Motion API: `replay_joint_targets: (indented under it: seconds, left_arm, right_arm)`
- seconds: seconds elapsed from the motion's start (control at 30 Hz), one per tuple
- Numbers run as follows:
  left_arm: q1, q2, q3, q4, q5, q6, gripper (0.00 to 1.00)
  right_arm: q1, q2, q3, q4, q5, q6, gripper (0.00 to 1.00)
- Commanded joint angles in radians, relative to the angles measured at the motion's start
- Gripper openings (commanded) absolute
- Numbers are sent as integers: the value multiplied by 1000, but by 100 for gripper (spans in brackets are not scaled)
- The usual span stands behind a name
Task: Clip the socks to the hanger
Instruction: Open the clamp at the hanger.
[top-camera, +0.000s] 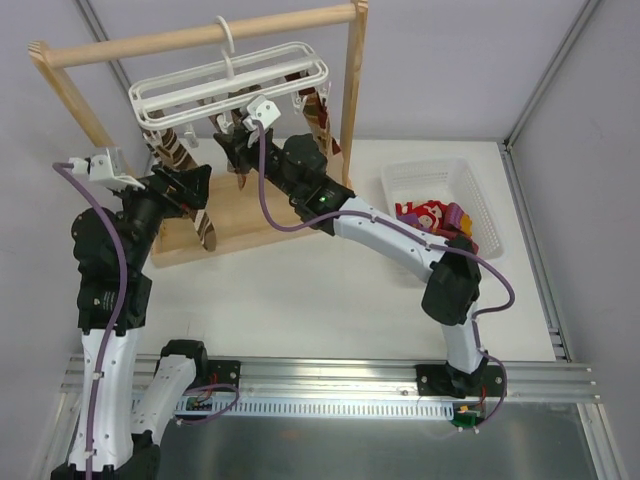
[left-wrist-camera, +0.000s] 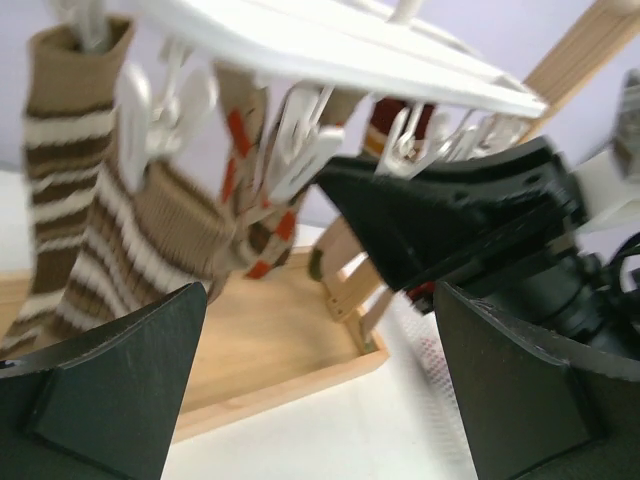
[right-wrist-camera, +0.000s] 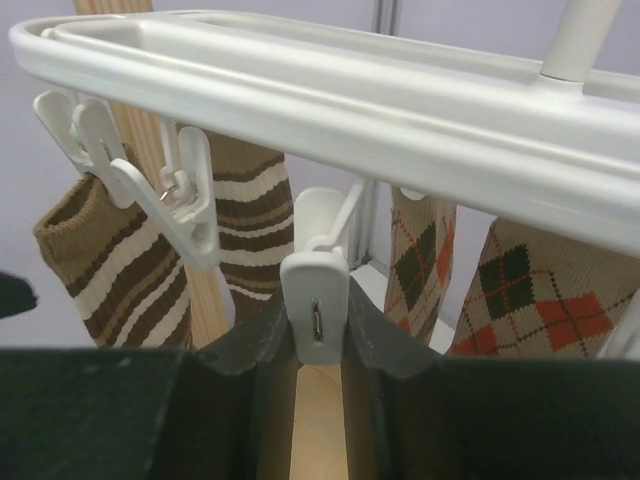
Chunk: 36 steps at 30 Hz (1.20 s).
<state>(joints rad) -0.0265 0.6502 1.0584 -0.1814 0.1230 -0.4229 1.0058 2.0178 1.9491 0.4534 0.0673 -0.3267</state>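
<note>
The white plastic rectangular railed hanger (top-camera: 230, 85) hangs by its hook from the top bar of a pale wooden rack (top-camera: 352, 100), which stands at the back of the flat white desk (top-camera: 300, 290). Brown-and-white striped socks (left-wrist-camera: 60, 200) and brown argyle socks (right-wrist-camera: 540, 290) dangle from its clips. The right hand (right-wrist-camera: 320, 345) is up under the frame, both fingers pinched tight against the sides of a small white plastic clip (right-wrist-camera: 315, 295). The left hand (left-wrist-camera: 320, 340) sits just beside the striped socks, fingers spread wide with nothing between them. Over on the right side of the desk there's a white slotted plastic basket (top-camera: 425, 166) with red and magenta socks (top-camera: 432, 214) lying in it. Room-wise it's pretty bare: plain pale grey-lilac walls (top-camera: 470, 60) with metal corner posts, and a ribbed aluminium rail (top-camera: 330, 378) along the near edge where the arm bases are bolted.
</note>
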Motion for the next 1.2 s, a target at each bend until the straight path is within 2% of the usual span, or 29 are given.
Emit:
replay_joint_targets:
  seconds: [0.0,0.3,0.57,0.83,1.03,1.17]
  left_arm:
    - [-4,63,100,91,144,-74,98]
    - [-4,239,261,178,377,-180,93]
    - [-4,302,304,247,469,-344,92]
    - [-4,330,299,292,480,-485,90]
    - [-4,224,259,292,414,-491,91]
    - [-4,215,293,292,452,-504,90]
  right_arm:
    - [-25,-85,-38,-16,-148,77,12]
    - [-47,-169,-82,-105,-244,117,11]
    - [-46,-226,-91,-191,-262,143,12]
    - [-47,-241,-87,-232,-290,161,12]
    - [-45,-238,-58,-297,-264,161,12]
    - [-45,-246,-58,-306,-279,169,12]
